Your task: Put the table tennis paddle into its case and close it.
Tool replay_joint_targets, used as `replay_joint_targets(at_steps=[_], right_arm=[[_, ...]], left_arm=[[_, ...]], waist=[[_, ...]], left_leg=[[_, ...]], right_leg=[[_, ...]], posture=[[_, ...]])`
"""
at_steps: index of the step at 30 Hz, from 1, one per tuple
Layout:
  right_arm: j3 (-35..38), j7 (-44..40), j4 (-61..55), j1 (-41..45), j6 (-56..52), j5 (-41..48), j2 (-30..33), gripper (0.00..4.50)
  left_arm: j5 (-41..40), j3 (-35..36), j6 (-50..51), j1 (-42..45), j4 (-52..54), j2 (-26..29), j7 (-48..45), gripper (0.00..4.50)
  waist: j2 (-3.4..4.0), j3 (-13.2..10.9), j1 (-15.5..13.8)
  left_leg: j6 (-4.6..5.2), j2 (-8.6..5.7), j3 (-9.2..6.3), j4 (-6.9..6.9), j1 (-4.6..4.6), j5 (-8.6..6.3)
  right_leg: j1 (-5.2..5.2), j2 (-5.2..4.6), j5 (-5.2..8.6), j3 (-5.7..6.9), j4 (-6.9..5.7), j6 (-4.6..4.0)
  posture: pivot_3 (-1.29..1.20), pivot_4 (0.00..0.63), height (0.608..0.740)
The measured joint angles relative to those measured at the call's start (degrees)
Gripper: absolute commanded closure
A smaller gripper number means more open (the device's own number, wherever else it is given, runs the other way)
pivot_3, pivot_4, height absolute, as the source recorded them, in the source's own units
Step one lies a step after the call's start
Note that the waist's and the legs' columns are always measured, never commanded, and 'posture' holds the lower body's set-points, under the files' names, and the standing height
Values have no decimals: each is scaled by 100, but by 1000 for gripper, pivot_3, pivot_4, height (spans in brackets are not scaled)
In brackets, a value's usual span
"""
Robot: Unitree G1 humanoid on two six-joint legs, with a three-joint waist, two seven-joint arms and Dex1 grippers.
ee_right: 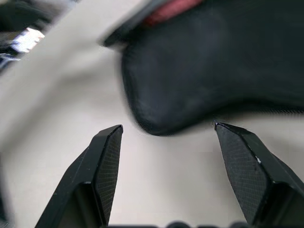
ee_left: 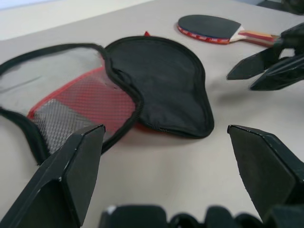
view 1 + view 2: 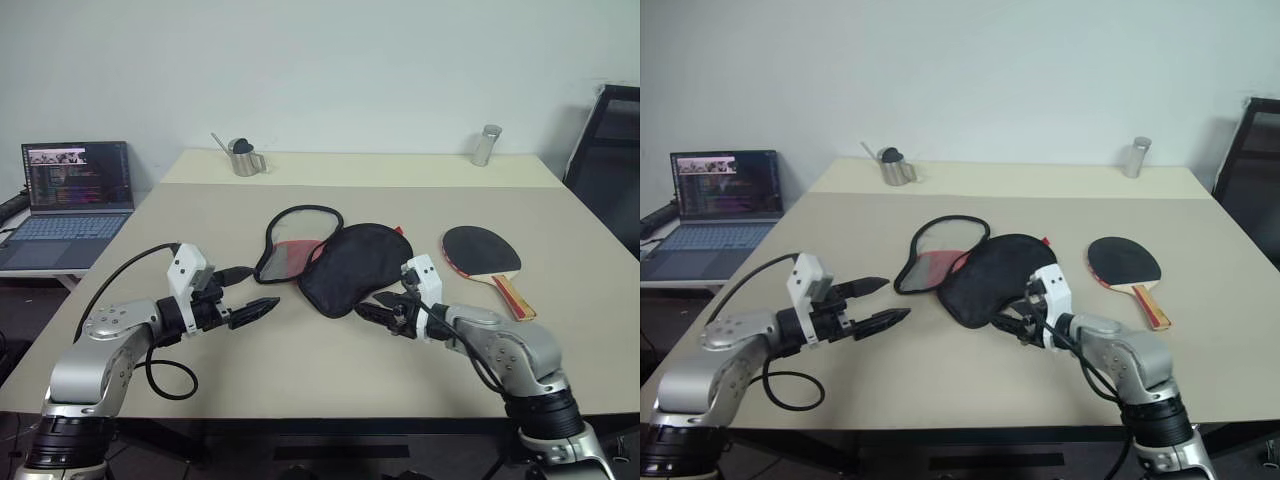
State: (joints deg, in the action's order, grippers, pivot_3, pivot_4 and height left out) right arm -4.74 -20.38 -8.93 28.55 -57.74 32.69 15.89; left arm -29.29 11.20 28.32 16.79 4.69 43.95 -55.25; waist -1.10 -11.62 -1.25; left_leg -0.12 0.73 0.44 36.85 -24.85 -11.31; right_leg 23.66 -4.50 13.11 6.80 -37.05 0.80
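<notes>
A laptop [image 3: 75, 200] sits on a side desk at far left. Over the beige counter [image 3: 330, 360], the left end effector [image 3: 248, 296] hovers with its 2 fingers spread wide, holding nothing. Just beyond it the case [image 3: 335, 260] lies unzipped (mesh-lined flap folded open toward the left, black half toward the right). The right end effector [image 3: 378, 308] hangs near the black half's near edge, fingers parted and empty. Farther right, apart from the case, the table tennis paddle [image 3: 484, 255] lies flat, black face up. A metal cup [image 3: 243, 158] and a canister [image 3: 486, 146] stand at the back.

One paddle [image 3: 483, 251], one case [image 3: 340, 261], two cups [image 3: 243, 158], one laptop [image 3: 75, 196]
</notes>
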Motion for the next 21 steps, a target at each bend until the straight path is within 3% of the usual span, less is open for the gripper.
replay_joint_targets(at_steps=[7,16,19,21], right_arm=[[-89,324,863,329,412,-635,-468,1111],[-46,343,1608,777,721,-796,-1201,1111],[-51,344,1679,872,736,-835,-1407,1702],[-62,338,1700,904,737,-870,-1474,2357]], left_arm=[[-105,106,145,177,-110,232,-179,8],[-91,103,142,385,-230,233,-163,8],[-78,75,134,422,-231,230,-166,0],[-75,50,130,436,-231,229,-166,0]], waist=[[0,0,2],[0,0,40],[1,-1,43],[1,0,43]], left_leg=[[0,14,-2,1,0,0],[-1,28,3,-2,0,0],[-1,30,2,-1,0,0],[-1,31,3,-1,0,0]], right_leg=[[4,17,0,-2,-3,-1],[11,34,-1,-9,-8,-2],[11,36,-2,-9,-9,-3],[12,36,-2,-10,-9,-4]], posture=[[0,150,740],[0,150,740],[0,150,740],[0,150,740]])
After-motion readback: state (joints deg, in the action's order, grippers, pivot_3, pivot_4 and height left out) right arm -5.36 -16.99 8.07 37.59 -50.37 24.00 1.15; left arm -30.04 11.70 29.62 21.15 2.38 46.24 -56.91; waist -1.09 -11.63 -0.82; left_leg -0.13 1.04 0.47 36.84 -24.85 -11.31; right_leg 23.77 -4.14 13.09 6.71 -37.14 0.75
